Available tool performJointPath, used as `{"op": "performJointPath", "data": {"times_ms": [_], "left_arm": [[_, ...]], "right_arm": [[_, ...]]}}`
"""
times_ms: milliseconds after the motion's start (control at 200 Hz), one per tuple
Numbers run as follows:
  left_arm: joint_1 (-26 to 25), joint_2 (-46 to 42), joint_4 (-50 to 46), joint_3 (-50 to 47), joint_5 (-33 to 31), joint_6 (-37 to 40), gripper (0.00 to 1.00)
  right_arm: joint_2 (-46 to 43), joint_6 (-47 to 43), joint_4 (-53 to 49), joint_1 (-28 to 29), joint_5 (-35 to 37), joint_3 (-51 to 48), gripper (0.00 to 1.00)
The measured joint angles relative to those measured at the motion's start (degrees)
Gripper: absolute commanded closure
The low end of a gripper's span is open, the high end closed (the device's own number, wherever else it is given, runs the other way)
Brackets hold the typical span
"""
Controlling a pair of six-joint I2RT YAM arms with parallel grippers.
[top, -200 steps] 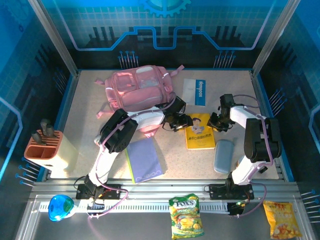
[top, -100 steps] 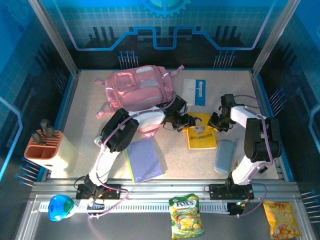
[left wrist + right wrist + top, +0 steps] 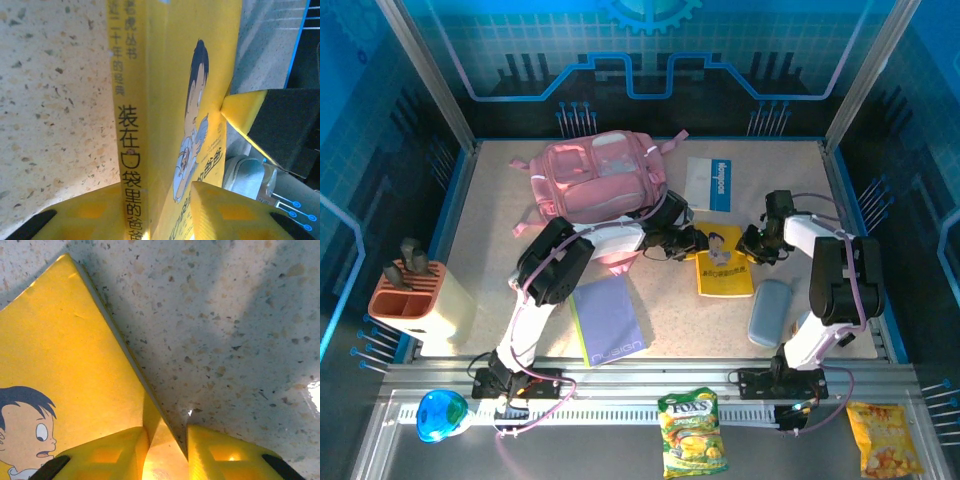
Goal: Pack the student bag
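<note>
Pink student bag near left hand

The green and yellow candy bag on the front rail carries the brand "FOX'S" in white letters on a dark band.

The yellow book has Chinese print down its spine. The large characters read "装在口袋里的爸" and are cut off at the frame edge. The smaller characters above them include "丛书" and "二十年的".

The purple notebook has pale lettering along its lower edge that looks like "nusign".

The white booklet bears a blue strip with white lettering too small to read.

The print on the orange snack bag cannot be made out.
</note>
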Motion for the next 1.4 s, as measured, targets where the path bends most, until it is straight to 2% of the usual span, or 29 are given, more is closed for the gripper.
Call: {"op": "performJointPath", "data": {"times_ms": [385, 610, 835, 920, 1011, 1126, 1241, 1401], "left_arm": [[0.4, 0.0, 7.3, -3.4, 0.3, -2.7, 0.73], [-0.9, 0.0, 15.3, -4.5, 1.0, -4.1, 0.75], [-0.7, -0.2, 17.0, -7.7, 0.1, -4.0, 0.80], [-0.5, -0.9, 17.0, -8.4, -0.1, -3.8, 0.80], [-0.4, -2.5, 16.9, -9.1, -0.1, -3.5, 0.75], [0.0, -4.3, 16.9, -9.9, -0.1, -3.4, 0.75], [0.5, -5.3, 16.9, -10.1, -0.3, -2.6, 0.82], [0.8, -5.6, 16.5, -10.7, -0.8, -1.7, 1.00]], "right_arm": [[-1.5, 0.6, 4.0, -0.6, -0.8, -2.5, 0.71], [-1.8, 1.6, 6.7, -0.2, -8.0, -4.6, 0.71], [-2.5, 2.3, 6.6, -0.2, -9.1, -5.3, 0.70], [-3.6, 2.2, 6.2, -0.2, -9.1, -5.4, 0.69], [-5.2, 2.3, 6.0, -0.2, -9.0, -5.6, 0.68], [-6.5, 2.3, 6.0, -0.2, -9.0, -5.6, 0.68], [-6.6, 2.3, 5.9, -0.2, -9.1, -5.6, 0.68], [-6.7, 2.5, 5.9, -0.2, -9.1, -5.6, 0.66]]}}
